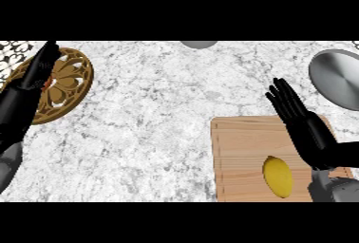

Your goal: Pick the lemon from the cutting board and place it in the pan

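Note:
A yellow lemon (278,176) lies on the wooden cutting board (242,156) at the lower right. My right hand (303,124) hovers over the board's right part, just above and right of the lemon, fingers straight and open, holding nothing. The grey pan (338,78) sits at the right edge, beyond the board. My left hand (28,80) rests open at the far left with its fingers pointing up, over a round trivet.
A round golden-brown carved trivet (68,83) lies at the left, partly under my left hand. A grey round object (199,44) peeks in at the top edge. Marbled white counter (154,123) spreads between trivet and board.

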`<state>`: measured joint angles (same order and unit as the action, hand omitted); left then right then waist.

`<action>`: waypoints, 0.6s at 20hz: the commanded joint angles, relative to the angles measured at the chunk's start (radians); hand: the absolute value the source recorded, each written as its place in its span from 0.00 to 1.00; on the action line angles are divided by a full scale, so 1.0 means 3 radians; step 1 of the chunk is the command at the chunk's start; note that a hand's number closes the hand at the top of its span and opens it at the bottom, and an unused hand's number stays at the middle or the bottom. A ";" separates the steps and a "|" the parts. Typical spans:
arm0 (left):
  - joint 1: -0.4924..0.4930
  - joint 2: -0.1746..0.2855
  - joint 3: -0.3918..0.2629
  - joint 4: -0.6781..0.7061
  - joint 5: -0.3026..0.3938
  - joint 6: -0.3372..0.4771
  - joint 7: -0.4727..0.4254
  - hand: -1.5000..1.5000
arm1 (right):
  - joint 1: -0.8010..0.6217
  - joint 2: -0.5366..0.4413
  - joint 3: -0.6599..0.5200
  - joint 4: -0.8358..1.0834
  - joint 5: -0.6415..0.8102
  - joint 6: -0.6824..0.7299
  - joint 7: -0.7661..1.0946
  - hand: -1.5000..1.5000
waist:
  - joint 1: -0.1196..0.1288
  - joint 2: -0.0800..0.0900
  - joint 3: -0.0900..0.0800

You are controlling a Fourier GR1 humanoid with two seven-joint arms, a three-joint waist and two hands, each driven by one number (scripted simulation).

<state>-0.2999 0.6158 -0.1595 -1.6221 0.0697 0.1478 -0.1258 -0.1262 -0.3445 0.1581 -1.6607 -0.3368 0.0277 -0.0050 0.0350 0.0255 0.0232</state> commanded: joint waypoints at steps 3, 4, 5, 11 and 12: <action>0.0387 -0.0492 -0.0133 -0.0044 0.0209 0.0143 0.0137 0.50 | -0.0039 -0.0209 -0.0164 -0.0171 -0.0429 0.0653 -0.0176 1.00 | -0.0119 -0.0096 -0.0075; 0.0563 -0.0643 -0.0185 -0.0059 0.0319 0.0149 0.0052 0.50 | -0.0014 -0.0251 -0.0187 -0.0214 -0.0522 0.0811 -0.0266 1.00 | -0.0107 -0.0099 -0.0076; 0.0524 -0.0769 -0.0214 0.0084 0.0399 0.0141 0.0057 0.50 | -0.0191 -0.0339 -0.0292 -0.0231 -0.0711 0.1025 -0.0302 1.00 | -0.0130 -0.0079 -0.0077; 0.0829 -0.1100 -0.0340 0.0086 0.0544 0.0181 0.0021 0.50 | 0.0781 -0.0968 -0.1011 0.0180 -0.0463 0.1349 -0.0955 0.00 | -0.0211 -0.0093 -0.0071; 0.0980 -0.1263 -0.0492 0.0250 0.0420 0.0257 -0.0176 0.50 | 0.0935 -0.0974 -0.0998 0.0095 -0.0332 0.1406 -0.1119 0.00 | -0.0227 -0.0093 -0.0074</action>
<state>-0.0718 0.3129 -0.2635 -1.5816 0.1992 0.2065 -0.1357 0.0105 -0.5640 -0.0601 -1.6479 -0.4244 0.3155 -0.2020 -0.0262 0.0002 0.0009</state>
